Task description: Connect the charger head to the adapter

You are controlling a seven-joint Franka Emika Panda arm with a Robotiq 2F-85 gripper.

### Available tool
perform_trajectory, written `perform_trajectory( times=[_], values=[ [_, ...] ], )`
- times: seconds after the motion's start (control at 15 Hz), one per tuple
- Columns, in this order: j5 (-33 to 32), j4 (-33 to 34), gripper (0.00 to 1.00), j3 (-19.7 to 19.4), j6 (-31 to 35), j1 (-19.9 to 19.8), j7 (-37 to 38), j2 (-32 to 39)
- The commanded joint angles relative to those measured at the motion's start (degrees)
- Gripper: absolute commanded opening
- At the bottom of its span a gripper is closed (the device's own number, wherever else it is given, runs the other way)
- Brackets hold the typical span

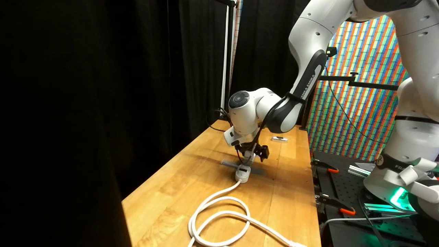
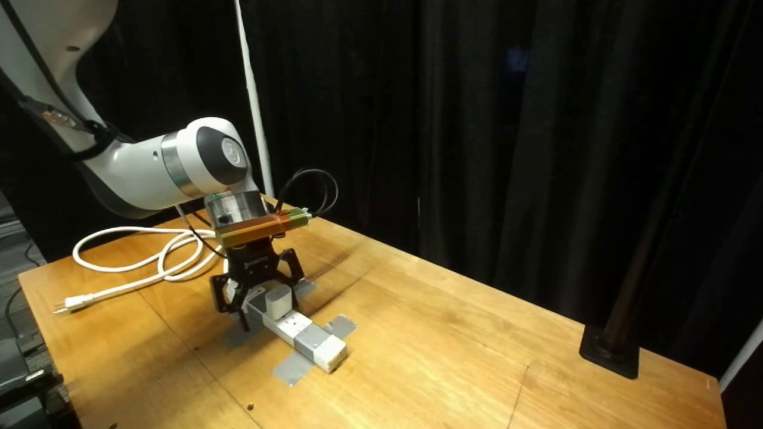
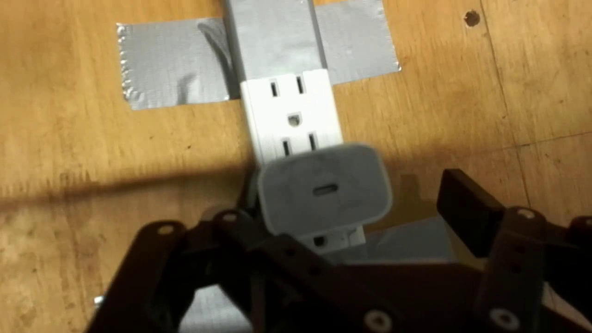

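Note:
The charger head [image 2: 278, 302] is a small whitish block standing upright on the adapter [image 2: 297, 329], a long white power strip taped to the table. In the wrist view the charger head [image 3: 325, 189] shows its grey top face with a port slot. It covers part of the adapter's outlets [image 3: 290, 104]; its prongs are hidden, so I cannot tell how deep they sit. My gripper [image 3: 359, 200] is open around it. The left finger in the wrist view is right beside the block, possibly touching; the right finger is well apart. The gripper also shows in an exterior view [image 2: 269, 314].
Grey tape [image 3: 178, 64] holds the adapter down. A thick white cable [image 1: 219, 214] leaves the strip's end and lies coiled, its plug [image 2: 74, 302] near the table edge. A small white-and-dark item [image 1: 279, 139] lies beyond the gripper. A black stand base [image 2: 609, 351] stands at a table edge.

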Motion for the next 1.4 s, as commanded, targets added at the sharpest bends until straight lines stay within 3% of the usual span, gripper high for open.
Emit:
perform_trajectory(
  times=[0.0,0.13,0.2,0.27,0.47,0.87,1.0,1.33],
  values=[
    [2.21,-3.25,1.0,-0.35,-1.43,-0.76,0.0,-5.33],
    [4.18,-3.66,1.0,-0.3,-2.24,-1.14,-0.11,-7.35],
    [5.08,-3.71,0.94,-0.27,-2.65,-1.23,-0.24,-8.41],
    [7.52,-3.4,0.75,0.06,-3.28,-1.67,-0.85,-9.37],
    [13.31,-2.53,0.51,-0.1,-3.42,-2.03,-2.56,-11.58],
    [10.8,-1.51,0.08,-1.39,1.04,-1.86,-6.87,-11.76],
    [12.1,-1.77,0.03,-1.42,4.06,-2.7,-10.7,-11.38],
    [18.94,-2.07,0.08,-1.06,8.36,-5.16,-21.56,-10.18]
  ],
)
